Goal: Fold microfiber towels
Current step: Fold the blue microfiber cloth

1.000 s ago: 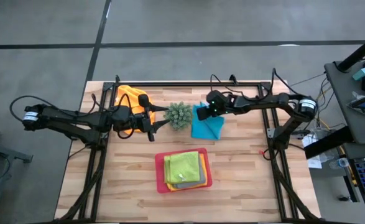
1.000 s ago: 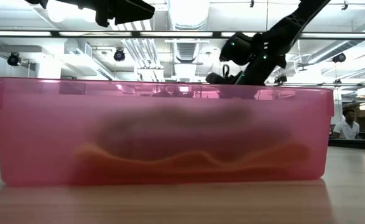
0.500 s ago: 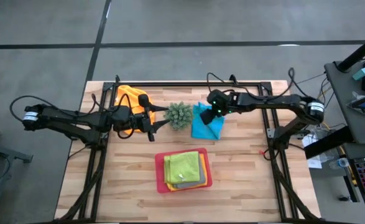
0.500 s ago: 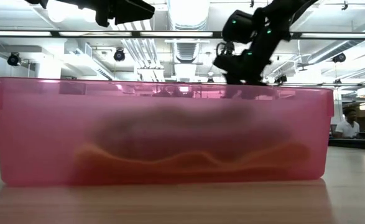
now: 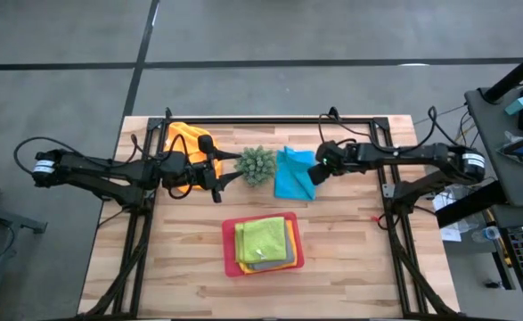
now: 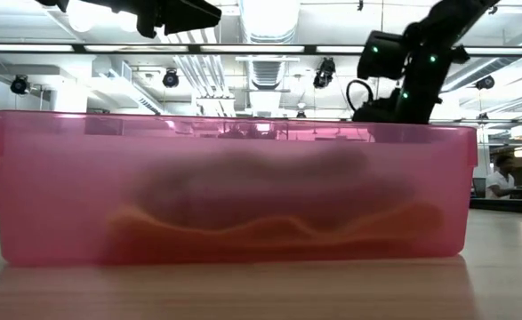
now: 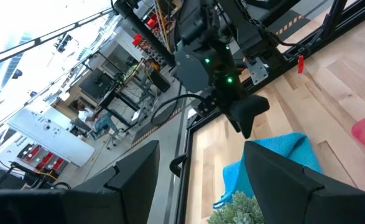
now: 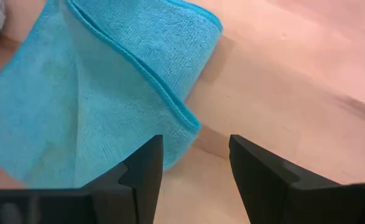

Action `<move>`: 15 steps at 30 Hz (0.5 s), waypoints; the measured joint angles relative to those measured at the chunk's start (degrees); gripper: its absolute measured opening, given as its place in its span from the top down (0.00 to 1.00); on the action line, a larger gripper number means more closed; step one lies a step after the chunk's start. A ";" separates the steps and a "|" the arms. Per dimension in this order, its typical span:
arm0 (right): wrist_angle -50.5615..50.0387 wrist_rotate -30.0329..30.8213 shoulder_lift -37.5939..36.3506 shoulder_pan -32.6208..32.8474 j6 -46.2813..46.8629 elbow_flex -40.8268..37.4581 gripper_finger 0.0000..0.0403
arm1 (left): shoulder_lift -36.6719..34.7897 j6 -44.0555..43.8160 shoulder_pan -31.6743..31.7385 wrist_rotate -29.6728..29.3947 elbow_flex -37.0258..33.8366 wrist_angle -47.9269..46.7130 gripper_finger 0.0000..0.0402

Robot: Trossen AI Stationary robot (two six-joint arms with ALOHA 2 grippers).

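Note:
A light blue towel [image 5: 294, 174] lies folded on the table beside a spiky green plant [image 5: 257, 166]. My right gripper [image 5: 317, 171] stands open just off the towel's right edge [image 8: 183, 127], slanting down, with nothing between its fingers. An orange towel [image 5: 184, 137] lies crumpled at the far left, partly under my left arm. My left gripper [image 5: 218, 174] hangs open and level above the table, between the orange towel and the plant. A lime green towel [image 5: 263, 239] tops a folded stack in the pink tray [image 5: 229, 241].
The pink tray [image 6: 234, 187] fills the low view near the table's front edge. A black frame [image 5: 270, 120] runs along the table's far edge and sides. Bare wood lies right of the blue towel. A person [image 6: 501, 178] sits in the room beyond the table.
My right gripper has drawn back toward the table's right edge, from over the blue towel to just past its right edge, and has tipped further down. The blue towel stays lying folded on the table.

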 joint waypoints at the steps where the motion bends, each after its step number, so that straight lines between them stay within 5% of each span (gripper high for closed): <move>1: 1.52 -0.02 -0.03 -0.01 0.13 -1.01 0.56 | 0.01 0.00 0.00 0.00 0.01 -0.02 0.45; 15: 17.94 -1.02 4.12 -0.02 -1.84 -7.40 0.59 | 0.02 -0.01 0.00 0.00 0.01 0.34 0.45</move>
